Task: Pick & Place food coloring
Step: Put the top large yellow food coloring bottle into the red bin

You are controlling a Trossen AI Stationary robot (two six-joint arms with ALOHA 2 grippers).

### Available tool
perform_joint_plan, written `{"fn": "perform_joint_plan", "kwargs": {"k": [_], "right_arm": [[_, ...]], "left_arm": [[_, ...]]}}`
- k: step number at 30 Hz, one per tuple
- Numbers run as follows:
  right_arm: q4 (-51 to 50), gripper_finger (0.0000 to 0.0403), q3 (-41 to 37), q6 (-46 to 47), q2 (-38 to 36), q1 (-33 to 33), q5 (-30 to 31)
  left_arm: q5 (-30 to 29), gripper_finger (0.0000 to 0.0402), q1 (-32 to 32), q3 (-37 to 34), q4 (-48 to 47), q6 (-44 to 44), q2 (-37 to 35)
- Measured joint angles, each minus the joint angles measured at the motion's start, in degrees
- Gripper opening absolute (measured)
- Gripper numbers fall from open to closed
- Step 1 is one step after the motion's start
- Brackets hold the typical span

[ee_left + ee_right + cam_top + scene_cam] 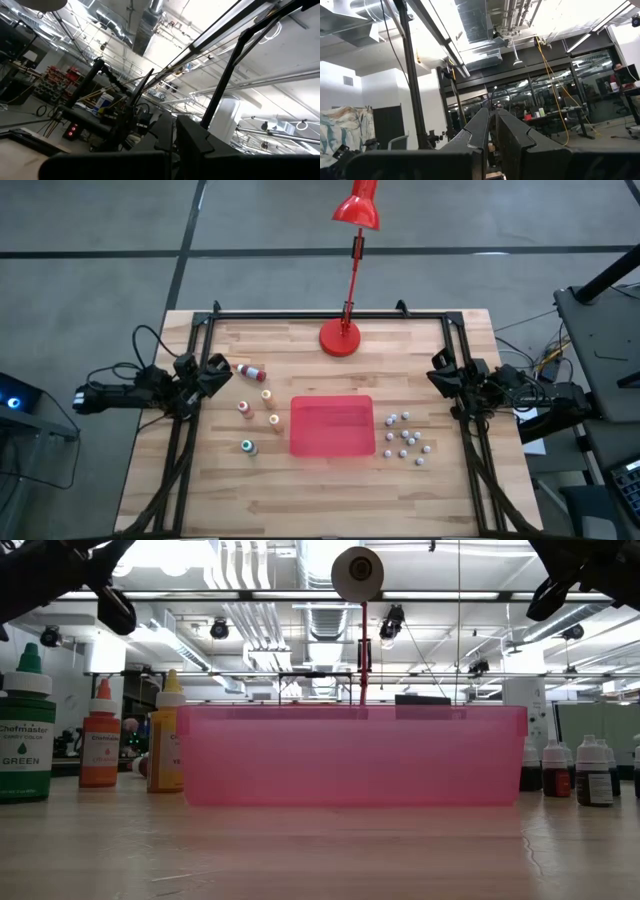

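Several tiny food coloring bottles stand left of the red tray [332, 425]: a green-capped one [248, 446], orange and yellow ones [267, 395], and a red-capped one [250, 370] lying on its side. In the low view the green [25, 730], orange [100, 740] and yellow [168, 735] bottles stand upright on their bases beside the tray [352, 755]. My left gripper [222, 368] is shut and raised at the table's left edge, near the lying bottle. My right gripper [437, 375] is shut and raised at the right edge. Both wrist views look up at the ceiling past shut fingers [175, 135] [491, 130].
A red desk lamp stands on its round base [340, 338] at the far middle. Several small white-topped dark bottles [405, 440] [560, 768] are scattered right of the tray. A black frame [330, 315] runs along the far, left and right sides. Bare wood lies toward the near edge.
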Motion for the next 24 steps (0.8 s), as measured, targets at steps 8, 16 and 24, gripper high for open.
{"fn": "perform_joint_plan", "kwargs": {"k": [8, 16, 24], "right_arm": [[0.00, 0.0029, 0.00, 0.00, 0.00, 0.00, 0.00], [0.00, 0.0029, 0.00, 0.00, 0.00, 0.00, 0.00], [0.01, 0.0029, 0.00, 0.00, 0.00, 0.00, 0.02]], "left_arm": [[0.00, 0.0000, 0.00, 4.51, 0.07, 3.06, -0.01], [0.00, 0.0000, 0.01, 9.44, -0.10, 8.07, -0.02], [0.00, 0.0000, 0.02, 15.23, -4.81, 10.52, -0.02]]}}
